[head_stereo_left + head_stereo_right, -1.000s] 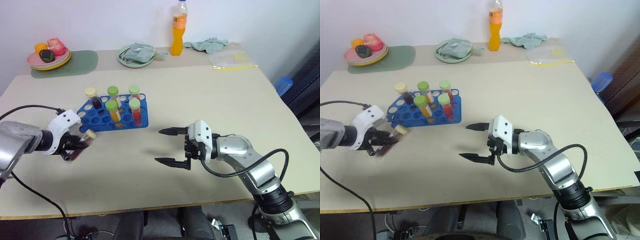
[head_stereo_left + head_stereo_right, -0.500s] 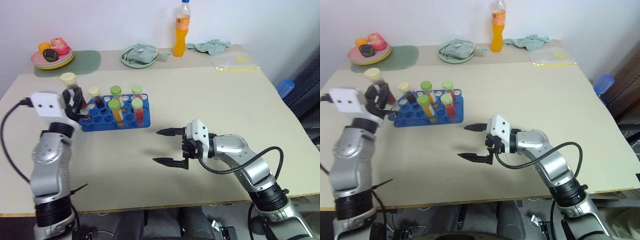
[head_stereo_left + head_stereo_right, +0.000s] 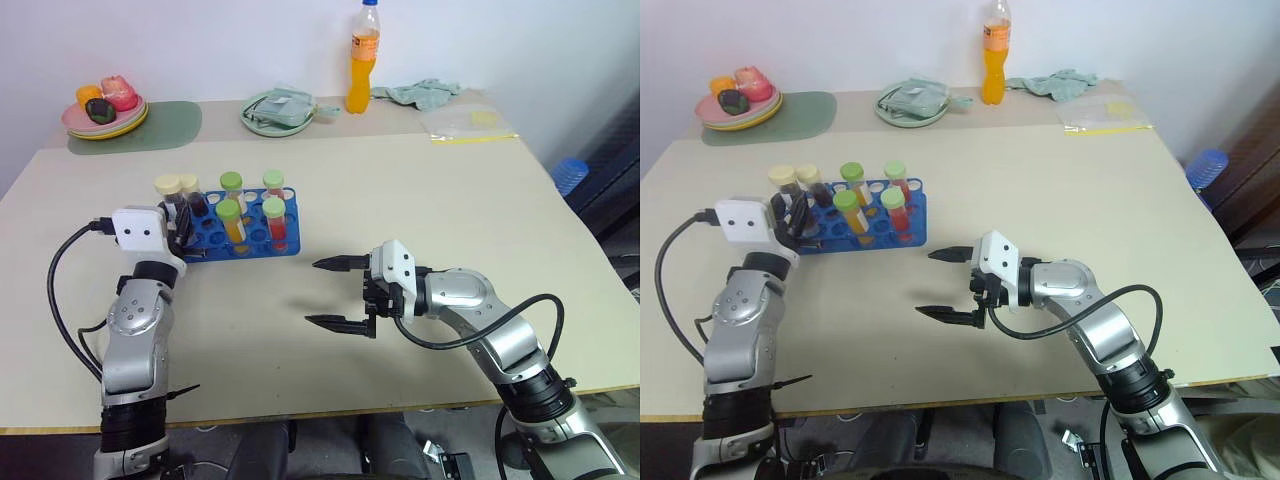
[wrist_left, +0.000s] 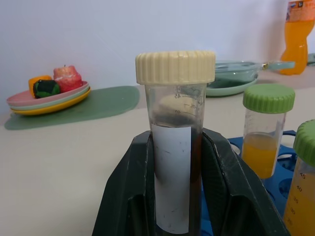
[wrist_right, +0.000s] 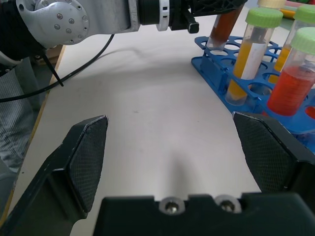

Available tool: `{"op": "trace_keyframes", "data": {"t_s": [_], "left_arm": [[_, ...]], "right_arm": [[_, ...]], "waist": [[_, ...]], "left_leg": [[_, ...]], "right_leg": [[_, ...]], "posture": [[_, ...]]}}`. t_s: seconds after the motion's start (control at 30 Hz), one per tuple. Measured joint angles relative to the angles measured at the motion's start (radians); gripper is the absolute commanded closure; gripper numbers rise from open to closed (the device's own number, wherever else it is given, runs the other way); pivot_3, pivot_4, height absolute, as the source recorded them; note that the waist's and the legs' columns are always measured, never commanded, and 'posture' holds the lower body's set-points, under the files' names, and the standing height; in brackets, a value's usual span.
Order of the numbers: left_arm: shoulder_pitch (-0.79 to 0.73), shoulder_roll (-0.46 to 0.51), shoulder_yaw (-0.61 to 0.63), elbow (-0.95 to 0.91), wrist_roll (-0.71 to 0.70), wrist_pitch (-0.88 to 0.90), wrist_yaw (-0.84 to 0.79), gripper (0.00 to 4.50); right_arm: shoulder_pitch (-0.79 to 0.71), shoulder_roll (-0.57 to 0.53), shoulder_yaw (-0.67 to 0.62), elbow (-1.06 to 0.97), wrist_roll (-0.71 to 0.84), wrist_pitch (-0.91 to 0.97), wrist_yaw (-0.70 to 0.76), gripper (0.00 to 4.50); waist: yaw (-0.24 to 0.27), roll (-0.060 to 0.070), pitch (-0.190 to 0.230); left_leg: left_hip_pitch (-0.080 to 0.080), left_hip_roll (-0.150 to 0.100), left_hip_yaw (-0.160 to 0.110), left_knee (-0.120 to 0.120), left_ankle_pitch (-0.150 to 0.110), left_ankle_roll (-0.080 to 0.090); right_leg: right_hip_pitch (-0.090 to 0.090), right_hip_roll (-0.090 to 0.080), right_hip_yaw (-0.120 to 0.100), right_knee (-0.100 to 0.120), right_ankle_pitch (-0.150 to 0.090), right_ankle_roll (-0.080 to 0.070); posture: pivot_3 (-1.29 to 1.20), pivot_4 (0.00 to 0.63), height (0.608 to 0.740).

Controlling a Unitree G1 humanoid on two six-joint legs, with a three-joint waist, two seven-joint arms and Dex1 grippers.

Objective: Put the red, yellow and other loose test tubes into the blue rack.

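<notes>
I see L gripper [image 3: 178, 228] raised since earlier w/ cream-cap tube [image 4: 175, 142] to blue rack [image 3: 232, 240] left end, clamped on it | R gripper [image 3: 332, 293] idle, jaws wide | ribbed caps, green-cap tubes [image 3: 229, 222] crowd slots | plates [image 3: 103, 120], bottle [image 3: 362, 58] behind

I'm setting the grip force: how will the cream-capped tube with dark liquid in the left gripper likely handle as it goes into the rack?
The cream-capped tube looks like smooth clear plastic, so it may slip between the left gripper's fingers. It is largely full, so probably weighty for its size. Upright and slim, it would likely tip unless seated in the blue rack.
</notes>
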Motion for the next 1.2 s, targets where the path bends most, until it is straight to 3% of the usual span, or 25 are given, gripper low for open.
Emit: {"op": "trace_keyframes", "data": {"t_s": [0.4, 0.43, 0.53, 0.67, 0.8, 0.97, 1.2], "left_arm": [[-0.002, -0.031, -0.027, 0.022, -0.015, 0.017, 0.003, 3.77], [-0.002, -0.031, -0.027, 0.022, -0.016, 0.017, 0.003, 2.71], [0.001, -0.032, -0.043, 0.022, -0.015, 0.015, -0.001, 1.31], [0.054, -0.011, -0.002, -0.041, -0.08, 0.018, -0.039, 1.31], [0.146, 0.082, 0.113, -0.157, -0.196, 0.043, -0.117, 1.31], [0.33, 0.221, 0.292, -0.244, -0.367, 0.125, -0.251, 1.31], [0.465, 0.348, 0.348, -0.266, -0.436, 0.199, -0.392, 1.31]], "right_arm": [[0.001, 0.001, 0.0, 0.0, 0.001, 0.003, -0.009, 0.0], [0.001, 0.001, 0.0, 0.0, 0.001, 0.004, -0.009, 0.0], [0.001, 0.001, 0.0, 0.0, 0.002, 0.004, -0.009, 0.0], [-0.002, 0.004, -0.026, -0.001, 0.028, 0.025, -0.018, 0.0], [-0.016, -0.015, -0.097, -0.021, 0.082, 0.067, -0.019, 0.0], [-0.015, -0.127, -0.247, -0.035, 0.152, 0.12, -0.013, 0.0], [0.018, -0.27, -0.401, 0.116, 0.158, 0.117, 0.019, 0.0]], "waist": [[0.002, 0.0, 0.0], [0.002, 0.0, 0.0], [0.001, 0.0, 0.0], [-0.006, 0.0, 0.0], [-0.003, 0.0, 0.0], [0.005, 0.001, 0.0], [0.002, 0.001, 0.0]], "left_leg": [[0.0, 0.0, 0.0, 0.0, 0.0, 0.0], [0.0, 0.0, 0.0, 0.0, 0.0, 0.0], [0.0, 0.0, 0.0, 0.0, 0.0, 0.0], [0.0, 0.001, 0.0, -0.001, 0.0, 0.0], [0.0, 0.002, 0.0, -0.001, 0.0, 0.0], [0.0, 0.003, 0.0, -0.001, 0.0, 0.001], [0.0, 0.004, 0.003, -0.001, -0.001, 0.001]], "right_leg": [[0.0, 0.0, 0.0, 0.0, 0.0, 0.0], [0.0, 0.0, 0.0, 0.0, 0.0, 0.0], [0.0, 0.0, 0.0, 0.0, 0.0, 0.0], [-0.001, 0.001, 0.0, 0.0, 0.0, 0.0], [-0.001, 0.001, 0.001, 0.0, 0.0, 0.0], [0.001, 0.0, 0.0, -0.002, 0.0, -0.001], [0.002, 0.0, -0.001, -0.003, -0.001, -0.001]], "posture": [[0.0, 0.15, 0.74], [0.0, 0.15, 0.74], [0.0, 0.15, 0.74], [0.0, 0.15, 0.74], [0.0, 0.15, 0.74], [0.0, 0.15, 0.74], [0.0, 0.15, 0.74]]}}
